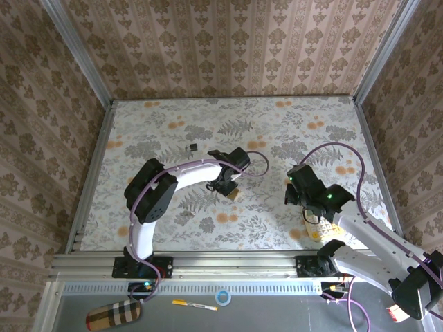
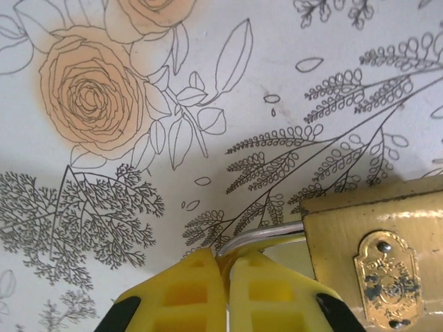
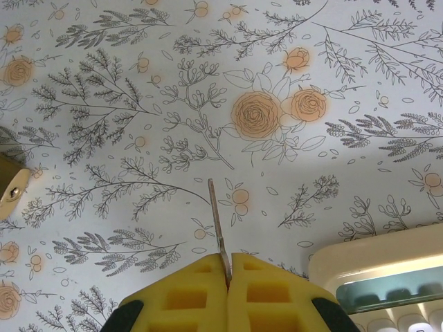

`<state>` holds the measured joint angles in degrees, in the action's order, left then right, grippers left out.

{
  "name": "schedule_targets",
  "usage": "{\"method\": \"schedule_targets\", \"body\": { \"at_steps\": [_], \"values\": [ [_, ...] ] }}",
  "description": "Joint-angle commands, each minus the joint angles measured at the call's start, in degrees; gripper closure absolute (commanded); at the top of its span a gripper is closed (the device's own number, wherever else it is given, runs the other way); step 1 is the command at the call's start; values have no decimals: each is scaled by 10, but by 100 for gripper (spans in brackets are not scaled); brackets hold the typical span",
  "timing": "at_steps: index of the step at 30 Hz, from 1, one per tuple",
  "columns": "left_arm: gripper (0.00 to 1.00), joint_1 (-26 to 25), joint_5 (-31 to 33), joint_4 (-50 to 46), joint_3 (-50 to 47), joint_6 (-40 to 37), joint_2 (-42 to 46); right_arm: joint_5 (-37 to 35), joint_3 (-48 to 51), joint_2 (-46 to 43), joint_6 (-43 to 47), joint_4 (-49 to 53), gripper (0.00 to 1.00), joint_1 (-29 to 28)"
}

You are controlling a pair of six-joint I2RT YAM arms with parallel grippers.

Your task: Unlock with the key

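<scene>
Both clenched: pins silver shackle [image 2: 266, 237] of brass padlock [image 2: 374, 235] in left gripper [image 2: 227, 266], holds thin metal key [image 3: 216, 214] in right gripper [image 3: 228, 259]. Next: open left gripper to let go of shackle, keep key about where it is.

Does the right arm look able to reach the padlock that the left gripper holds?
Probably yes: the padlock lies mid-table, shackle clamped in the left gripper, with bare tabletop between it and the right gripper, itself shut on a thin metal blade.
</scene>
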<state>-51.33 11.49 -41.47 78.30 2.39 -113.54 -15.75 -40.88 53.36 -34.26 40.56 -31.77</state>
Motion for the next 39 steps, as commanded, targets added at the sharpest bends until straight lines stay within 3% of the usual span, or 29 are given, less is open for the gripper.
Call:
{"method": "schedule_targets", "body": {
  "at_steps": [1,7,9,14,16,21,25,28,30,31,34,39],
  "values": [
    [100,-3,23,3,-10,-113,13,12,7,0,1,11,100,2],
    [100,-6,6,69,-43,-215,32,16,9,-3,2,15,100,2],
    [94,-2,-2,80,-44,-224,44,15,7,-3,5,17,100,2],
    [57,4,-24,95,-42,-193,88,17,5,-3,8,17,100,2],
    [47,8,-28,84,-36,-164,105,20,4,-4,8,17,100,3],
    [31,36,-62,38,-25,-19,158,21,-2,-11,17,26,100,2],
    [27,76,-210,-8,-20,186,183,19,-9,-20,27,36,100,2],
    [22,89,-275,-4,-44,305,198,23,-10,-31,34,40,100,2],
    [20,91,-288,6,-64,372,207,27,-8,-41,37,40,100,2],
    [13,93,-303,19,-74,403,210,27,-6,-47,38,41,100,2],
    [11,90,-323,28,-81,477,211,36,-4,-62,37,37,100,2],
    [11,63,-261,-81,-18,604,174,51,1,-79,33,28,100,2]
  ]
}}
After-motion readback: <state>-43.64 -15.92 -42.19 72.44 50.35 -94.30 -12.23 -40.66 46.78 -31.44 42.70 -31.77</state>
